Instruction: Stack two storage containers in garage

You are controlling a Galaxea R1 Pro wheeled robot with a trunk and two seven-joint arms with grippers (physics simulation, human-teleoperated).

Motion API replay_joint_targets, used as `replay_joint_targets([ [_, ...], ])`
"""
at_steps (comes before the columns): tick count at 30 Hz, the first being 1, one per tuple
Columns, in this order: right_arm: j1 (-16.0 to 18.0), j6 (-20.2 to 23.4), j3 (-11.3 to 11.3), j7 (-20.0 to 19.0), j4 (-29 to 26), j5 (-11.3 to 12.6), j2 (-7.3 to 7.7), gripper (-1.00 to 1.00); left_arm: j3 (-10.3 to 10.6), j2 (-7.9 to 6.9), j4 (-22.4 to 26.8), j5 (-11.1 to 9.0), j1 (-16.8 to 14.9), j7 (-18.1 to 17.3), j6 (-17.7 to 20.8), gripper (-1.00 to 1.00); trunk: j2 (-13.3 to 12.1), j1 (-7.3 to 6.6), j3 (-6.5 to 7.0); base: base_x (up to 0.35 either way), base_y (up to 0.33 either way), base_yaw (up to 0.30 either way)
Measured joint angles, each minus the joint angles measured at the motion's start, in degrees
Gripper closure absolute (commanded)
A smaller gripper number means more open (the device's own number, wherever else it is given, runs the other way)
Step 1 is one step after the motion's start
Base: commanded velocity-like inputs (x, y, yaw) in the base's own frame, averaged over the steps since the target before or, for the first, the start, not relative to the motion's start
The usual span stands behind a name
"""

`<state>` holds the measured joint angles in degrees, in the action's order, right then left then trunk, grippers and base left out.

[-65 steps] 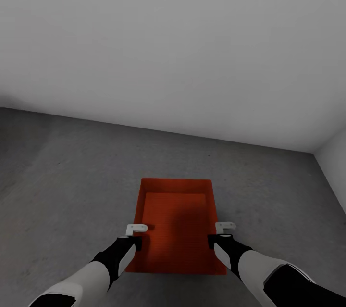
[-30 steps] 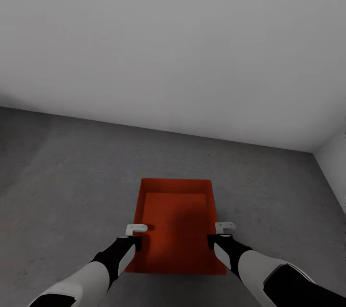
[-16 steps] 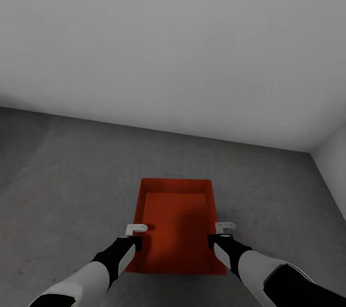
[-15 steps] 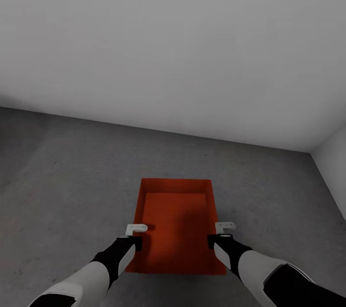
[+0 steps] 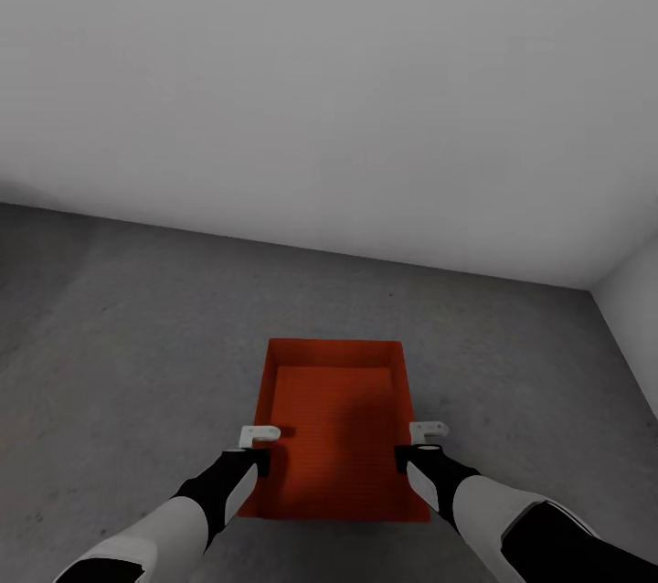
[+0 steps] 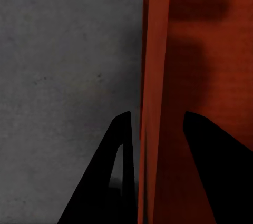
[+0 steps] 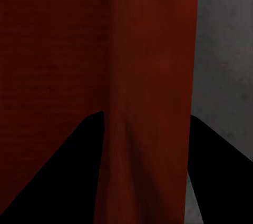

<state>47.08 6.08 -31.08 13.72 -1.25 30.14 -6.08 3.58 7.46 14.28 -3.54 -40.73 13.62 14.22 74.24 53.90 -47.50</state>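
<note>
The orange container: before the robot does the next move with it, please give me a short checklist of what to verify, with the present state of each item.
1. Left hand straddles the left wall of the orange container: ok.
2. Right hand straddles the right wall: ok.
3. Both hands sit level, opposite each other: ok.
4. Container is over the grey garage floor: ok.
5. Container already rests on the floor: cannot tell.
6. Second container is in place for stacking: cannot tell.
</note>
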Motion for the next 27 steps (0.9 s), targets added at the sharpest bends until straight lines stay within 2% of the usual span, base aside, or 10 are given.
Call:
replay_joint_targets([
  [5, -0.02, -0.01, 0.02, -0.01, 0.01, 0.00, 0.00, 1.00, -0.01, 0.00, -0.01, 0.03, 0.00, 0.00, 0.00, 1.00, 1.99, 1.09, -0.89, 0.000, 0.000, 0.000],
  [10, -0.01, -0.02, 0.02, 0.00, 0.00, 0.00, 0.00, 1.00, 0.00, 0.00, 0.01, 0.02, 0.00, 0.00, 0.00, 1.00, 2.01, 1.10, -0.90, 0.000, 0.000, 0.000],
  [15, 0.01, 0.03, -0.02, 0.00, 0.00, 0.00, 0.00, 1.00, -0.04, 0.01, -0.01, 0.02, 0.00, 0.00, 0.00, 1.00, 4.00, 2.19, -1.79, 0.000, 0.000, 0.000],
  [25, -0.01, -0.02, 0.01, 0.00, 0.00, 0.00, 0.00, 1.00, -0.01, 0.00, 0.00, 0.03, 0.00, 0.00, 0.00, 1.00, 4.01, 2.20, -1.80, 0.000, 0.000, 0.000],
  [27, 0.00, 0.01, 0.00, -0.01, 0.01, 0.00, 0.00, 1.00, -0.05, 0.01, -0.01, 0.04, 0.00, 0.00, 0.00, 1.00, 4.80, 2.63, -2.15, 0.000, 0.000, 0.000],
])
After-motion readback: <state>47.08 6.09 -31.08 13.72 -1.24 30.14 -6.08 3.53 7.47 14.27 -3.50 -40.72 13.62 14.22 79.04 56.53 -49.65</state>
